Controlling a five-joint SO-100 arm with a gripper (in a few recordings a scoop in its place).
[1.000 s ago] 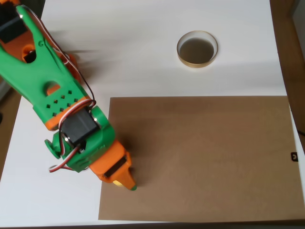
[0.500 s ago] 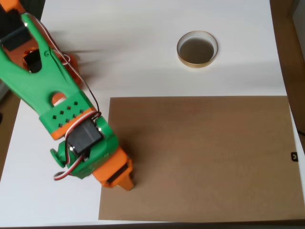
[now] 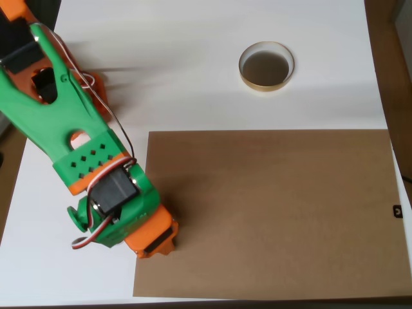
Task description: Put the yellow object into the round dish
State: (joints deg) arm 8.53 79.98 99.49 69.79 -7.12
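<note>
The round dish (image 3: 266, 66), with a pale tan rim and a dark inside, sits on the white table at the upper right of the overhead view. The green and orange arm reaches in from the upper left. Its gripper (image 3: 159, 243) points straight down over the left edge of a brown board, low in the picture and far from the dish. The orange gripper body covers its own fingertips, so their spread does not show. The yellow object is hidden from view.
A large flat brown board (image 3: 277, 212) covers the lower right of the white table (image 3: 193, 77). The table's right edge runs along a darker floor strip. The arm's base sits at the upper left corner.
The gripper head has drawn slightly down and to the left over the board's left edge. A sliver of yellow seen under the gripper a second ago is now covered.
</note>
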